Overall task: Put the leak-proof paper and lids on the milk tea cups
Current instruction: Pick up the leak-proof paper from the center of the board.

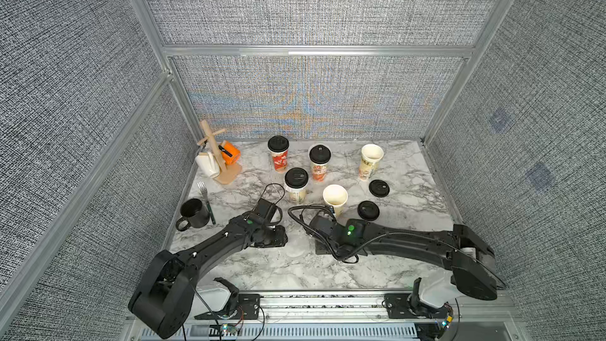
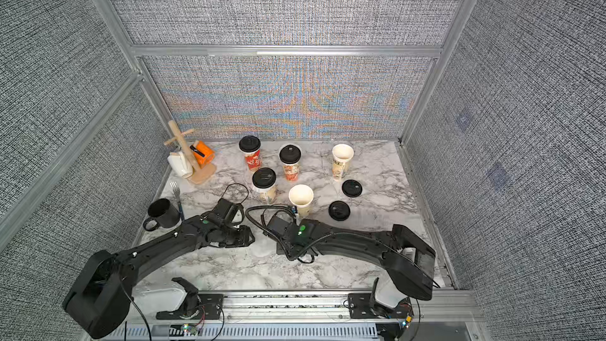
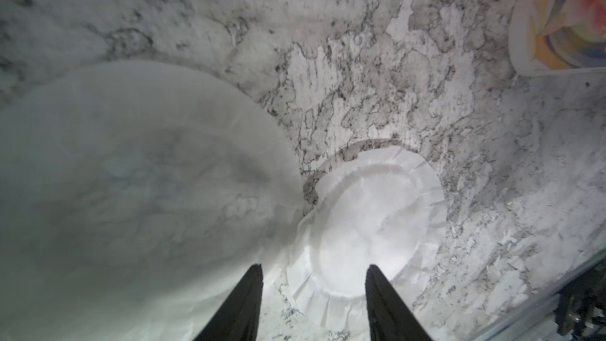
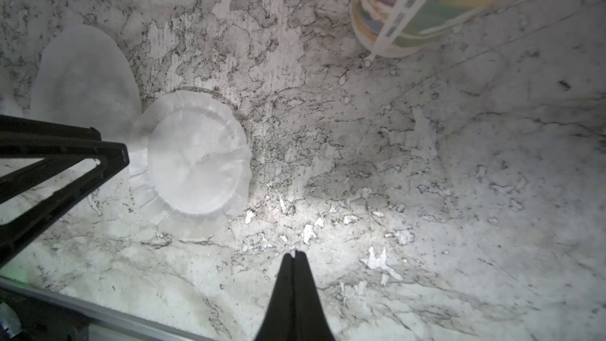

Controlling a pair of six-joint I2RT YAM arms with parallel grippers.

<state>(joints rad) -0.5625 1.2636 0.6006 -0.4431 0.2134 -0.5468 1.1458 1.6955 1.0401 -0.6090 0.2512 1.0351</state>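
Your left gripper (image 3: 314, 268): fingers parted astride the crimped translucent white paper disc (image 3: 377, 221) rim | right gripper (image 4: 295, 254): pinched together, empty | disc: flat on marble tabletop (image 1: 410, 257), robot-side of lidless beige paper cup (image 1: 335, 195).

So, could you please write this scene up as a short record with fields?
Lidded cups: three
Open cups: two
Loose lids: two, on the table near the open cups
Paper discs: two, one creased, one smooth, side by side on the table
Left tool: open, over the creased disc's edge
Right tool: shut, empty
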